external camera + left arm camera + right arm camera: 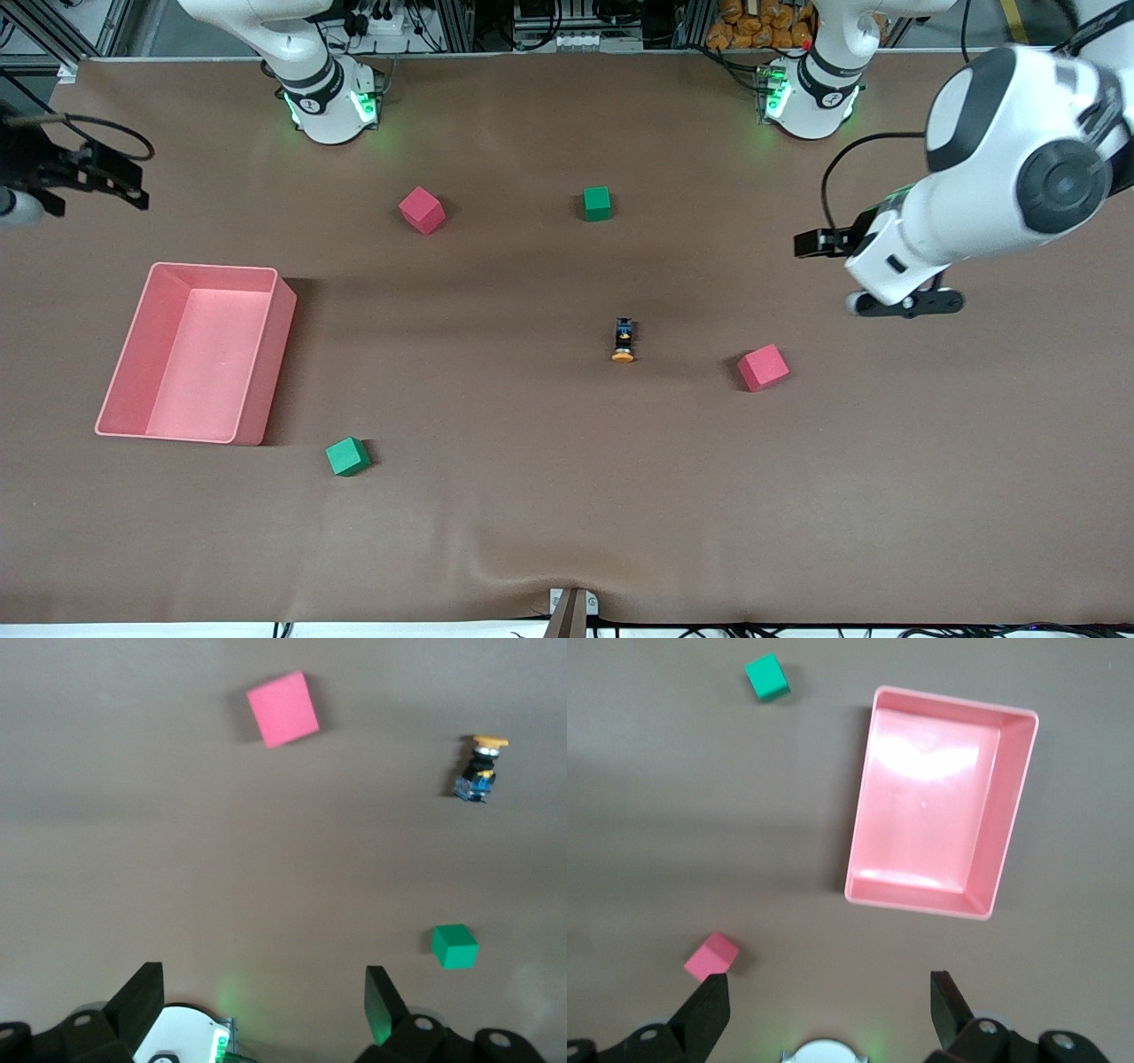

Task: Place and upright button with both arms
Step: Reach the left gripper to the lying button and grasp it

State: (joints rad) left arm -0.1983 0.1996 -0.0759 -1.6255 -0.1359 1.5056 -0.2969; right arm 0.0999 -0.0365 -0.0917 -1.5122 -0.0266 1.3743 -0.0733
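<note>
You are at the very start here — nothing of the task is done yet. The tiny push-button with its round orange cap and short black-and-blue body (pixel 624 341) lies on its side on the brown bench (pixel 567 514), near the middle, cap pointing toward the front camera; in the left wrist view the same button (pixel 479 769) shows tipped over and untouched. It sits between a red foam cube (pixel 763 367) toward the left arm's end and the open stretch leading to the pink rectangular plastic tray (pixel 266 372) at the right arm's end, well apart from both. Your left pincer (pixel 904 304) hangs above the bench toward the left arm's end, past the red cube, its fingers (pixel 142 997) spread fully and holding nothing. Your right pincer (pixel 97 177) is up over the edge of the bench at the right arm's end, near the tray, also wide open and empty, as its fingers (pixel 709 1010) show. A green foam cube (pixel 347 456), another red one (pixel 422 210) and another green one (pixel 597 203) are scattered about — none concern you. Everything is left: reaching the button, gripping it, placing it and standing it cap-up, likely with the tray as the target, though the pictures do not settle that.
</note>
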